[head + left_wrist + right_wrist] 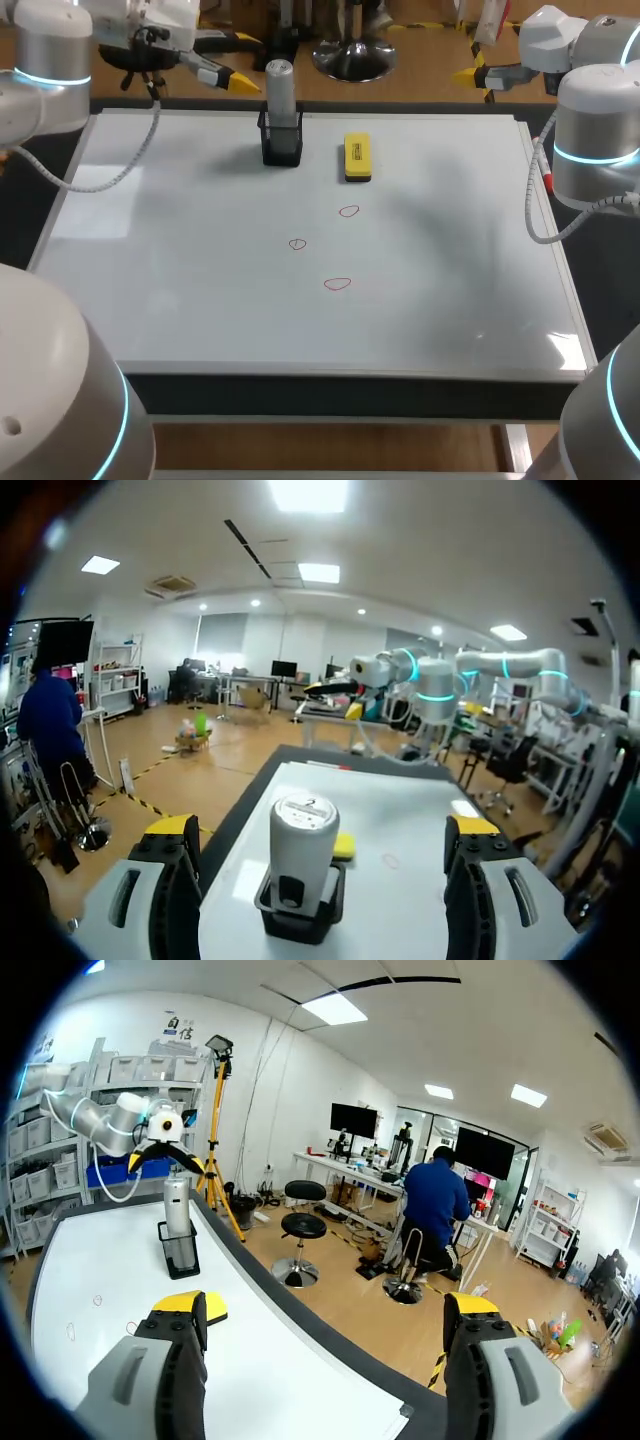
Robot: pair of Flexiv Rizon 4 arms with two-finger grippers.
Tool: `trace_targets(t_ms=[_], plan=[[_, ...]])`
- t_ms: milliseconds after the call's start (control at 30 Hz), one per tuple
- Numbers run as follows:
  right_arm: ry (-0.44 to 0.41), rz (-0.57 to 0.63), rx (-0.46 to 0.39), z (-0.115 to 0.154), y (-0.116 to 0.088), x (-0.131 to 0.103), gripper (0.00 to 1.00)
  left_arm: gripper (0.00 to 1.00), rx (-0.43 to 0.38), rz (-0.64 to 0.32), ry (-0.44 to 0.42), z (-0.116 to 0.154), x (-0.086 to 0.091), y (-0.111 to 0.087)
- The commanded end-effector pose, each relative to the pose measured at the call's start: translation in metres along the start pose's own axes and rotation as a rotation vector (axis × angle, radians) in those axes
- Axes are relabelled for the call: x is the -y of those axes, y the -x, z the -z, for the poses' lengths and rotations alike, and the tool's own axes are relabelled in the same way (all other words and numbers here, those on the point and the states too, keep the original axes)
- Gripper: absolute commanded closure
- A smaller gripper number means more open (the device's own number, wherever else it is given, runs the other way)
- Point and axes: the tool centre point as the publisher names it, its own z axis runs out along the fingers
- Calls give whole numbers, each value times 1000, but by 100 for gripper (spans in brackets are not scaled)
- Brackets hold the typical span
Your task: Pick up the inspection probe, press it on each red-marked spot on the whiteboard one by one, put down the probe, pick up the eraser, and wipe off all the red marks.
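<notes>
While no tool had yet been lifted, the items stood as follows.

Probe [279,88]: grey cylinder, upright in a black holder [282,148], upper centre of the head view, at the far edge of the board [180,300]. Standing so, its upper half was clear of the holder for a sideways grasp.

Left gripper [238,81]: upper left of the head view, just beside the probe. Fingers were spread wide. In its wrist view the probe stood ahead of and between them, touching neither. Judged to be lined up for the pick, the first step of the task.

Right gripper [327,1305]: upper right of the head view, past the board's far corner. Fingers were wide apart with nothing between them. Judged to be parked out of the left arm's way.

Eraser [357,158]: yellow block, flat on the board, near the holder on its right and not touching it. It was kept within reach for the later wipe.

Marks: three small red outlines, middle of the frame [348,211], [297,244], [338,284], each apart from the others and well in front of both tools. All were intact, so pressing and wiping remained to be done.
</notes>
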Motion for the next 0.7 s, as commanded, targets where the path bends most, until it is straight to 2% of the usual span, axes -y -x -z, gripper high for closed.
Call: trace_targets(t_ms=[33, 700], plan=[[0, 0, -1, 0, 0, 0, 0, 0, -38, 3, -12, -11, -9, 10], [0, 0, -1, 0, 0, 0, 0, 0, -71, -9, -18, -53, -22, 18]])
